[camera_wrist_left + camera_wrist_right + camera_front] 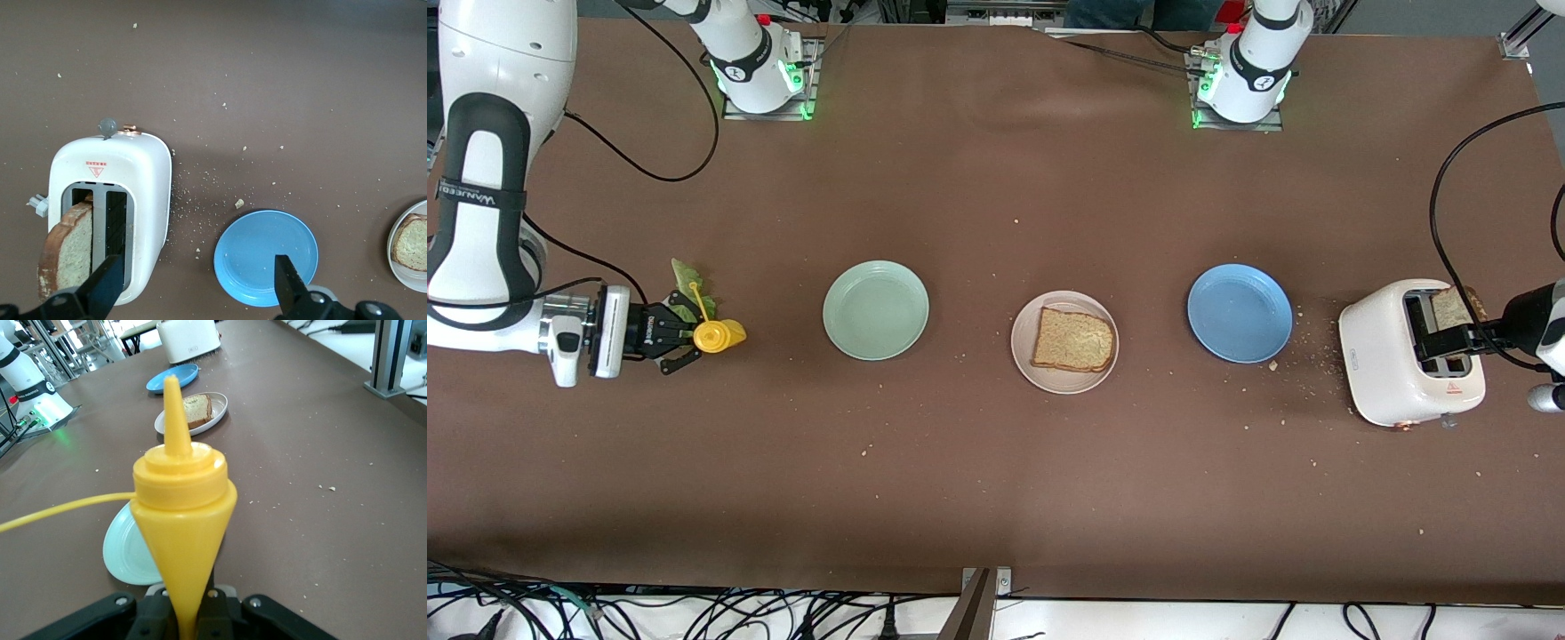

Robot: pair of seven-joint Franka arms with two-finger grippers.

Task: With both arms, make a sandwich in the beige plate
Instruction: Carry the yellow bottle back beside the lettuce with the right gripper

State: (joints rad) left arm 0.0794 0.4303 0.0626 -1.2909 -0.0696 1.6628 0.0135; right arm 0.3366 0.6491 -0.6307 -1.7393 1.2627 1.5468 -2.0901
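Two grippers (1449,342) (685,342), left spread over toaster (1387,373), right tilted, clamping bottle (719,335)

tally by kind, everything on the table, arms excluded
Plates: 3 – mint plate, beige plate, blue plate
Bread slices: 2 – one on the beige plate, one in the toaster
Toaster: 1
Yellow squeeze bottle: 1
Lettuce leaf: 1
Total: 8

A red warning triangle with a small unreadable red line stands on the white two-slot toaster (110,200); the white right arm's dark band (467,199) bears mirrored lettering, illegible.
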